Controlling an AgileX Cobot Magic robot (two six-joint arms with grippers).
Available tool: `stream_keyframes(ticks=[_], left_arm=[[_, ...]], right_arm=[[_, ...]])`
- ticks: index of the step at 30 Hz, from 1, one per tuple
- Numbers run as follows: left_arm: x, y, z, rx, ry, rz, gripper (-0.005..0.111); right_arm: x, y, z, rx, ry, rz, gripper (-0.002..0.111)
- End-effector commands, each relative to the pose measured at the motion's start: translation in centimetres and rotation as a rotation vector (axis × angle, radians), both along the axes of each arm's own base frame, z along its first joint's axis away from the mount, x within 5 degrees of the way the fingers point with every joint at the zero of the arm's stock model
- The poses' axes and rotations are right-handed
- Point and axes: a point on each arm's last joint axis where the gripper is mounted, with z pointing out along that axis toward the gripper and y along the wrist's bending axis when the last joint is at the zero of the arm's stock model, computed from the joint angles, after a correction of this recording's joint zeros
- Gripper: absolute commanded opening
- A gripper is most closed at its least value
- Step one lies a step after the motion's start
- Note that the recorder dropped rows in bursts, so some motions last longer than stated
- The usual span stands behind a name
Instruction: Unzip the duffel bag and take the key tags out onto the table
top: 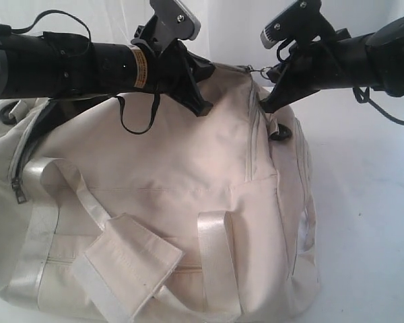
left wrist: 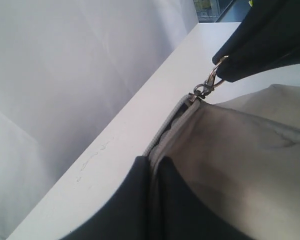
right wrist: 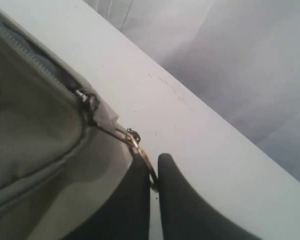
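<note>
the duffel bag [top: 161, 168] lay on the white surface [top: 370, 202] and filled most of the exterior view, with its pale webbing straps [top: 219, 262] and a fabric handle wrap [top: 131, 259] draped over the near side. a black plastic ring [top: 281, 132] sat on its right end.

both arms reached in over the far top edge of the bag, the left from the left and the right from the right. the left tool [left wrist: 150, 165] had its fingers [left wrist: 122, 205] pressed together on the cream fabric at the bag's top seam, just beside the zipper line. the right tool [right wrist: 154, 167] was pinched together on the metal zipper pull ring [right wrist: 142, 152], which hung from the slider [right wrist: 88, 104] at the right end of the top zipper. the two tools were near each other but apart.

whether the top zipper was open at all could not be told.
</note>
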Motion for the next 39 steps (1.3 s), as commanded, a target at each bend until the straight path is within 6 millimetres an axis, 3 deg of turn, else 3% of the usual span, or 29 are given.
stream_keyframes(ticks=[1,9,14,22,30,39], left_arm=[[0.8,2.8,1.8,0.027,-0.005,0.183,0.000],[0.6,2.5,1.7,0.045,-0.011,0.133,0.000],[0.7,2.5,1.3,0.055,0.000,0.131,0.000],[0.3,1.9,1.4,0.026,0.010,0.065,0.000],[0.2,1.8,1.4,0.023,0.007,0.040,0.000],[0.1,1.8,1.3,0.044,-0.002,0.034,0.000]], right_arm=[[2.5,-4.6,1.7,-0.050,-0.183,-0.300,0.000],[2.6,-2.3,6.3,0.154,-0.152,-0.149,0.000],[1.6,-0.3,7.6,0.211,-0.075,0.055,0.000],[0.0,3.0,7.8,0.202,-0.045,0.222,0.000],[0.4,5.5,6.3,0.197,-0.027,0.245,0.000],[0.7,8.2,7.5,0.221,-0.059,0.314,0.000]])
